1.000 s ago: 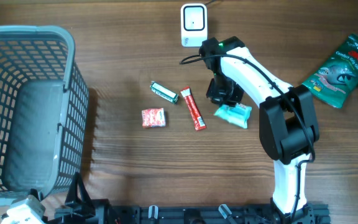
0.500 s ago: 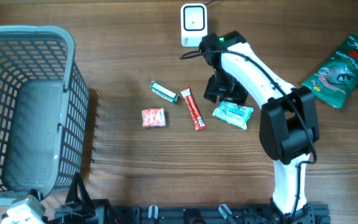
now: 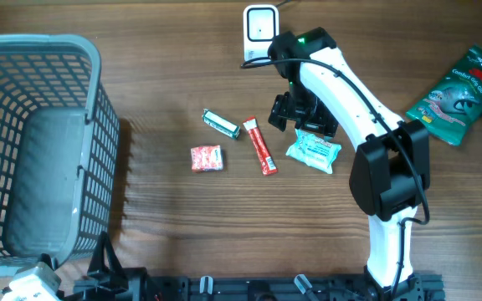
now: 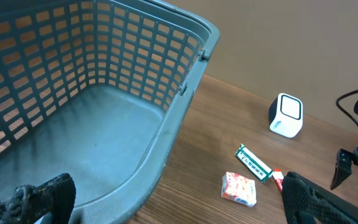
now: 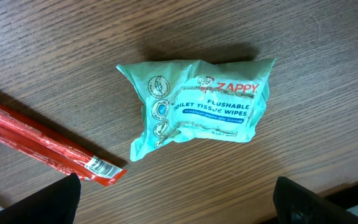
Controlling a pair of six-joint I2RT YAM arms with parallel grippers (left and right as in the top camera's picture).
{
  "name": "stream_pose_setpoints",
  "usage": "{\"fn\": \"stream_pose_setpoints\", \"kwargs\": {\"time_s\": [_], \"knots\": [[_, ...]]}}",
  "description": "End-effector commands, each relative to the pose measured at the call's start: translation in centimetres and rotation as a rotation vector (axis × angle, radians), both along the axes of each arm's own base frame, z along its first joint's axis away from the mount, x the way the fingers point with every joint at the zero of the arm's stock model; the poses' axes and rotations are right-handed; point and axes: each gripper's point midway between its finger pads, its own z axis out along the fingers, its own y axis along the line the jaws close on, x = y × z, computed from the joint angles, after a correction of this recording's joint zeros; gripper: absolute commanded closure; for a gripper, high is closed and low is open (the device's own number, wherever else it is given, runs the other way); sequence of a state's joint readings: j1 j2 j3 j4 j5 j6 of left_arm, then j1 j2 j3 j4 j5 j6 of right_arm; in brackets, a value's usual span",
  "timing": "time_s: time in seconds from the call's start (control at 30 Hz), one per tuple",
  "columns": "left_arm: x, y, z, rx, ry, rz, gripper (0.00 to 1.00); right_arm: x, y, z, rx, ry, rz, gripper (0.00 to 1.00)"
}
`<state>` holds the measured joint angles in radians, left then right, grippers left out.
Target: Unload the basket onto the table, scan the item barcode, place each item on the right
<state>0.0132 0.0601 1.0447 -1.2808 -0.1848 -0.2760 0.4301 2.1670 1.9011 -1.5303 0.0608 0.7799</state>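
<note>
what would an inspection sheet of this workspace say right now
surface: wooden table, no spills
job's things: white scanner at far edge; teal wipes pack lying flat, unheld
clutter: red stick sachet, green packet, orange packet, green pouch, grey basket
grippers: left gripper jaws open near basket; right gripper jaws open above that pack
cables: black cable by scanner
surroundings: nothing seen

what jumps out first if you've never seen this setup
The big grey basket dominates the far left of the overhead view. Next comes the right gripper, open above a teal wipes packet that lies flat on the wood right of centre. The small white scanner stands at the far edge.
</note>
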Motion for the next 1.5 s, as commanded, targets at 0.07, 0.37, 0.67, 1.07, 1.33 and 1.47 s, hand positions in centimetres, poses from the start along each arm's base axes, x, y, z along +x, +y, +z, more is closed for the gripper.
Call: {"fn": "stream_pose_setpoints", "kwargs": {"time_s": [0.07, 0.37, 0.67, 1.07, 1.33, 1.47], "knots": [[-0.1, -0.1, 0.1, -0.002, -0.01, -0.009, 0.0, 0.7, -0.1, 0.6, 0.001, -0.032, 0.023, 0.0], [-0.1, -0.1, 0.1, -0.002, -0.01, -0.009, 0.0, 0.8, -0.1, 0.6, -0.013, -0.045, -0.054, 0.0], [-0.1, -0.1, 0.1, -0.002, -0.01, -0.009, 0.0, 1.5, -0.5, 0.6, -0.048, -0.092, -0.11, 0.0], [-0.1, -0.1, 0.1, -0.002, -0.01, -0.009, 0.0, 1.6, -4.5, 4.6, -0.093, -0.154, -0.168, 0.0], [-0.1, -0.1, 0.1, -0.002, -0.01, -0.009, 0.0, 1.7, -8.8, 7.4, -0.025, -0.177, -0.197, 0.0], [-0.1, -0.1, 0.1, -0.002, -0.01, -0.009, 0.0, 0.3, -11.2, 6.2, -0.024, -0.101, -0.325, 0.0]]}}
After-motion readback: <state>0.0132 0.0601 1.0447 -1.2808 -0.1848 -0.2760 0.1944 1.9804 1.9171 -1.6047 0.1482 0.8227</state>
